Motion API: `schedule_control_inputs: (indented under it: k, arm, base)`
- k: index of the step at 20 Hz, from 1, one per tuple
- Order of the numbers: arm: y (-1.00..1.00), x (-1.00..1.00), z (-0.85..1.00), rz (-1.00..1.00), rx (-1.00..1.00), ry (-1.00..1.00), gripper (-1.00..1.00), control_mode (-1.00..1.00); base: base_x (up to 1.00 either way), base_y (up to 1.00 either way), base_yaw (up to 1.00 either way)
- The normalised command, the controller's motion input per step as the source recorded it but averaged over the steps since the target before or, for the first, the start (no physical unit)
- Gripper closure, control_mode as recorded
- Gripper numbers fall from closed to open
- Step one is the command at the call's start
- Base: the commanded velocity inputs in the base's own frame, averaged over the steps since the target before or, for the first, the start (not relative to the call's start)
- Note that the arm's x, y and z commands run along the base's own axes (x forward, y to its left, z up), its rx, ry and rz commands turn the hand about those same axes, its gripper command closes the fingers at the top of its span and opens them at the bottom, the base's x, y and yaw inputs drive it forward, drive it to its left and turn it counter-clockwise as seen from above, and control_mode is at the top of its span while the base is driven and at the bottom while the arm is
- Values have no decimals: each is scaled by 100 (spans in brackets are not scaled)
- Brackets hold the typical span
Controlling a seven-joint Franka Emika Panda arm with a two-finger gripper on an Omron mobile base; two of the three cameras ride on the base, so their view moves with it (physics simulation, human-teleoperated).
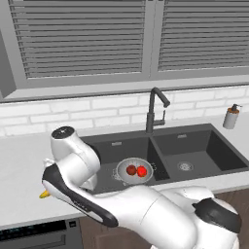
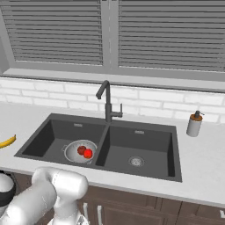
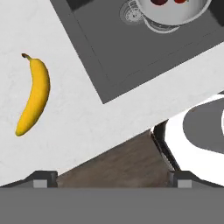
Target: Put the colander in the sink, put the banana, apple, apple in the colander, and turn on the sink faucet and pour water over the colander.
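The silver colander (image 1: 121,173) (image 2: 70,152) sits in the left basin of the dark sink (image 1: 199,146) (image 2: 147,143). Two apples lie in it, a darker one (image 1: 131,169) (image 2: 81,150) and a bright red one (image 1: 141,170) (image 2: 88,153). On the white counter left of the sink lies the yellow banana (image 3: 34,96) (image 2: 8,141) (image 1: 44,194). My gripper (image 3: 113,178) hovers open and empty over the counter's front edge. The banana is off to the upper left of the hand view, well apart from the fingertips (image 3: 43,177). The black faucet (image 1: 151,114) (image 2: 107,103) stands behind the sink divider; no water runs from it.
A grey-white soap pump (image 1: 231,116) (image 2: 193,124) stands on the counter right of the sink. A white tiled wall and shuttered windows close off the back. Brown cabinet fronts (image 3: 122,162) drop below the counter edge. The colander's edge (image 3: 175,19) shows at the top of the hand view.
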Motion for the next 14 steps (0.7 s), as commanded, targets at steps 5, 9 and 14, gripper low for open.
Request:
schedule_control_inputs:
  k: [5,9,14]
  arm:
    - [11,66,-47,16,-8,4,-100,-100]
    - [36,47,-39,5,-3,-4,-100,-100]
    - [30,20,-39,0,-1,-6,-100,-100]
  base:
    - [0,0,0]
    - [0,0,0]
    - [0,0,0]
